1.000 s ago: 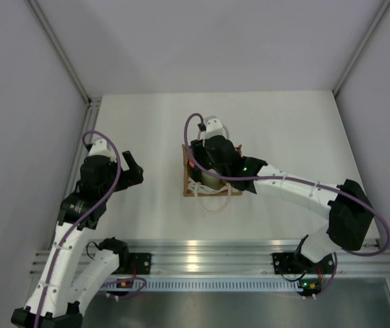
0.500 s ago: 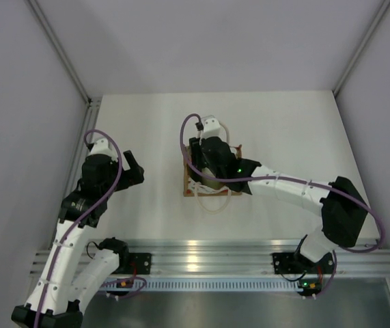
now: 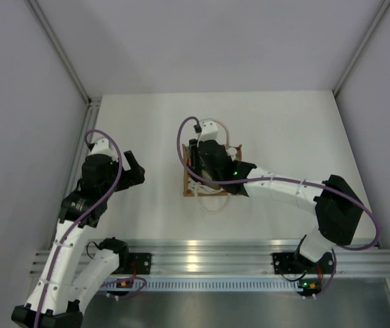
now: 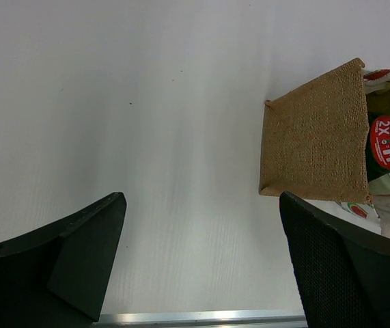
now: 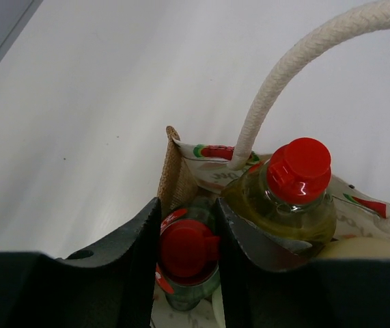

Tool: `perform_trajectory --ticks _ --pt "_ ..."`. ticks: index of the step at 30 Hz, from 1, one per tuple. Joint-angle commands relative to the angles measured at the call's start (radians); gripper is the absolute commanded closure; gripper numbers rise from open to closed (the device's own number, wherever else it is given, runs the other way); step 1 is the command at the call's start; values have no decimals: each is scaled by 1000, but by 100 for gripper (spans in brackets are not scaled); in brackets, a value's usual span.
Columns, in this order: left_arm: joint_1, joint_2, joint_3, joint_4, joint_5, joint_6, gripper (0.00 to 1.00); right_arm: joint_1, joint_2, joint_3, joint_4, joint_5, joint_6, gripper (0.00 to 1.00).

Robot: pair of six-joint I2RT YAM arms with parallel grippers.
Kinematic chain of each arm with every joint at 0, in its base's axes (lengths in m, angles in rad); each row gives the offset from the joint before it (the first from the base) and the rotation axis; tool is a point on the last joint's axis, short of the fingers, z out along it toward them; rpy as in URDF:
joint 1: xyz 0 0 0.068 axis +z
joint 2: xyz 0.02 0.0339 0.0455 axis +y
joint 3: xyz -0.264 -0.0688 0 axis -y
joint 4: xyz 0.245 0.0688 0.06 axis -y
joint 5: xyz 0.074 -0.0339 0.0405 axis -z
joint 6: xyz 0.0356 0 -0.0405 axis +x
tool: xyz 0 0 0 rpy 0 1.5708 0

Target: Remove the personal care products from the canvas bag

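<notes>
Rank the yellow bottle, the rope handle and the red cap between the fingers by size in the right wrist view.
Tied first: the yellow bottle and rope handle, too close to rank; the bottle is bulkier, the handle longer but cropped.
Last: the red cap, clearly smallest.

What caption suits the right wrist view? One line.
Right tool straddles the red-capped dark green bottle in the bag, beside the yellow bottle.
</notes>
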Motion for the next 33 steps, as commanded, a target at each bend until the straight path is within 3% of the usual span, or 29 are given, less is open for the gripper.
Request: perform_trajectory --ticks 1,5,12,15,19,24,33 --pt "2 -7 0 50 10 6 2 26 5 -18 100 33 23 71" --pt "2 -7 0 50 12 6 2 32 11 -32 117 50 37 63" --pt "2 -7 -2 49 18 6 2 41 14 -62 160 70 43 66" --pt "2 -4 -2 49 19 6 2 41 16 -65 173 73 36 72" --pt "2 -4 -2 50 19 6 2 47 9 -67 206 75 13 100" --pt "2 -4 0 50 19 6 2 52 -7 -66 281 76 -38 100" --pt "2 -12 -2 49 16 6 2 52 -30 71 209 86 -137 100"
